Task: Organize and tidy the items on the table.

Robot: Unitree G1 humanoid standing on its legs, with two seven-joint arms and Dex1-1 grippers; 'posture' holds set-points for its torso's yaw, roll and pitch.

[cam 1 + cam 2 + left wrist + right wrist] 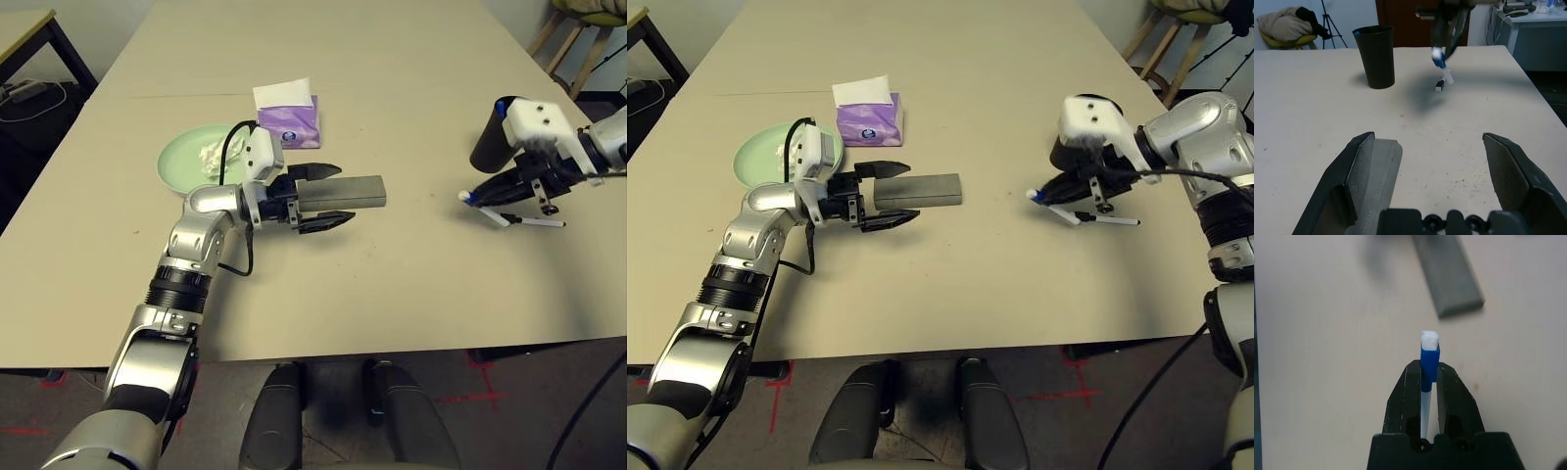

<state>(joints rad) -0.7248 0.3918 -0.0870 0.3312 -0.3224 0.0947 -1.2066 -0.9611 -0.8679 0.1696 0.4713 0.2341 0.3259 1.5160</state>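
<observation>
ok so on the beige surface (411, 284) the black cup (492, 147) is standing just beyond the right pincer (474, 196), the left pincer (347, 192) is gaping open around the grey glasses case (372, 192), and the right's gripping the blue-capped pen (1429, 357)

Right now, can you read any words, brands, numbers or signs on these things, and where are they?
No word, brand or number can be read.
Purple tissue box: a small round dark blue mark with pale lettering, too small to read.
Blue-capped pen: no readable text.
</observation>
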